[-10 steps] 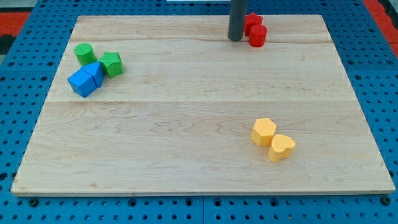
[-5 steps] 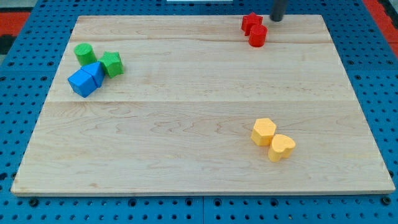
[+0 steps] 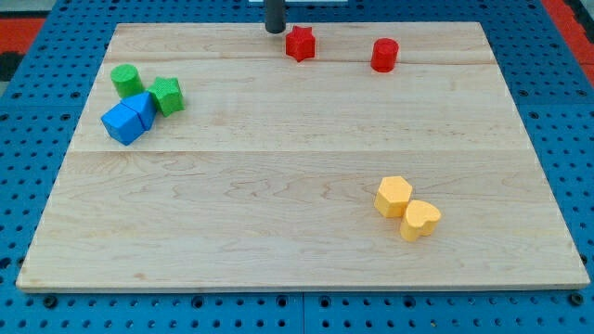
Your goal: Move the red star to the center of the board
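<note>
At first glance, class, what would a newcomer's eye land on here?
Probably the red star near the board's top edge, with my tip just to its upper left. A red cylinder stands apart to its right, and two yellow blocks touch at the lower right.

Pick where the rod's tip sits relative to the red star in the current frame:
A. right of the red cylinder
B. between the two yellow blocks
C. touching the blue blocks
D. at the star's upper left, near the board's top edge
D: my tip sits just up and to the view's left of the red star, by the board's top edge.
</note>
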Tool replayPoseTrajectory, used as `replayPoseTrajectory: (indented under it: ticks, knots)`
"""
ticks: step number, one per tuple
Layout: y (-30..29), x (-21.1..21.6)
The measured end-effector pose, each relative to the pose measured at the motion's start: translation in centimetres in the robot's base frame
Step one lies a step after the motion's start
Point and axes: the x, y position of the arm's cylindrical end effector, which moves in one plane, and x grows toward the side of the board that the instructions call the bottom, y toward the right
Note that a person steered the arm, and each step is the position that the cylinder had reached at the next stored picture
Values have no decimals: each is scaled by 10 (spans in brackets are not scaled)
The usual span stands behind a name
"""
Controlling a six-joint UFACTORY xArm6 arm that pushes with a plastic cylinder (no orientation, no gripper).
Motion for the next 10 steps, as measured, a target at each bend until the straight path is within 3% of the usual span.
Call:
replayPoseTrajectory:
  ticks: [2, 3, 4, 5, 6, 8, 10]
  knots:
    - [49, 1]
    - [62, 55]
    - [62, 82]
    - [44, 24]
    - [2, 17]
    - [27, 129]
    - [-7, 131]
